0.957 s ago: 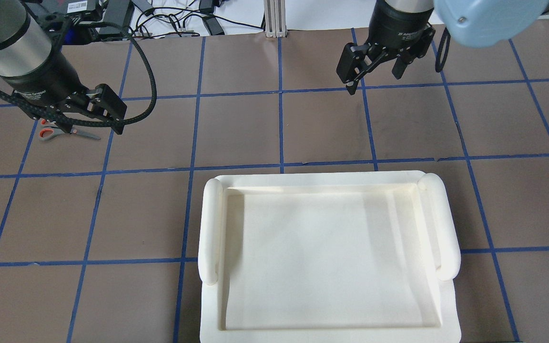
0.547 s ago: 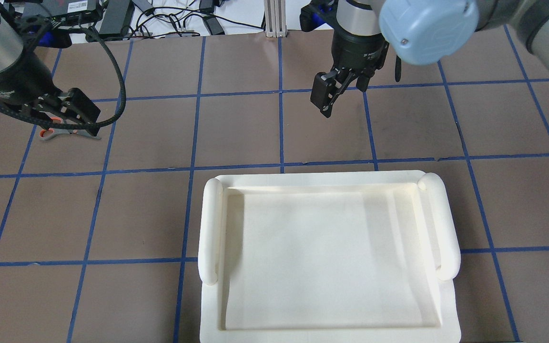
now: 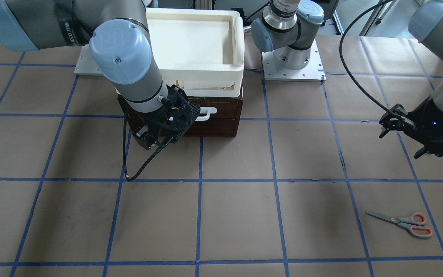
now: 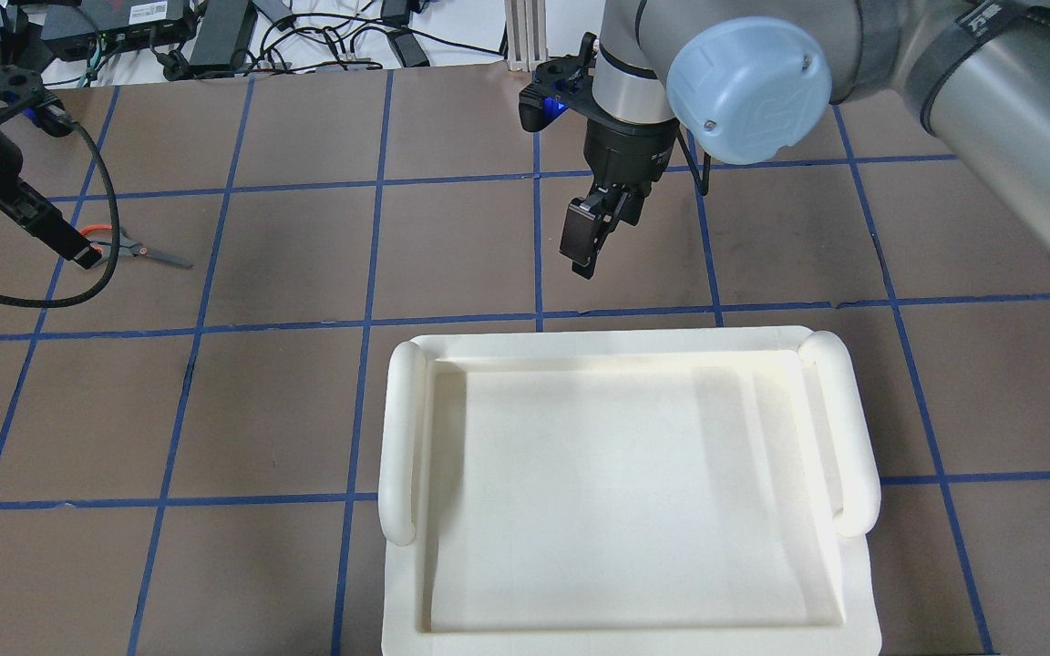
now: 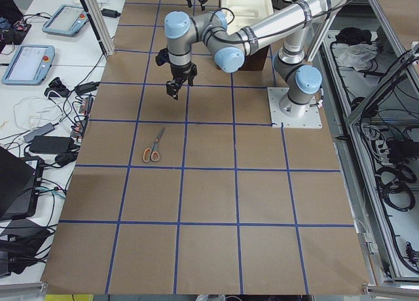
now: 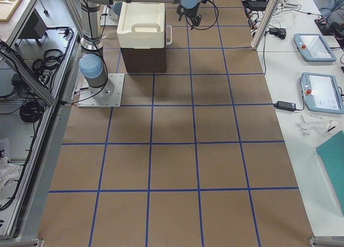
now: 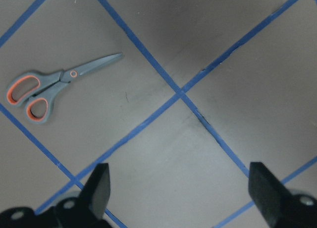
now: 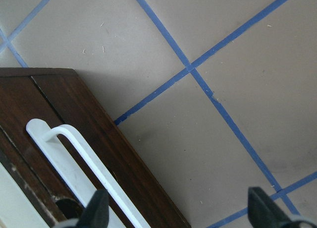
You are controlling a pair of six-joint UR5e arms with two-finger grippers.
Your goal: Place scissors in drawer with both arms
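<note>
The scissors (image 7: 54, 84) lie flat and closed on the table (image 7: 208, 49), untouched. In the left wrist view they sit at about ten o'clock from the left gripper (image 7: 181, 191), with the orange-lined loops to the outside and the blades pointing toward two o'clock. That gripper hangs above the paper with its fingers spread wide and nothing between them. The right gripper (image 8: 178, 208) is also spread and empty. It is poised just in front of the drawer (image 3: 214, 125), whose white bar handle (image 8: 84, 158) runs at about ten o'clock from its gap. The drawer looks shut under the white tray (image 3: 238, 46), though the right arm hides part of the front, so that is uncertain. The step in hand appears to be the twin approach. The right should slide toward ten o'clock, straddle the bar squarely, close on it and pull straight out. Meanwhile the left should centre over the pivot, turn its fingers across the blades and descend gently. Thin metal lying flat leaves little to grip.
</note>
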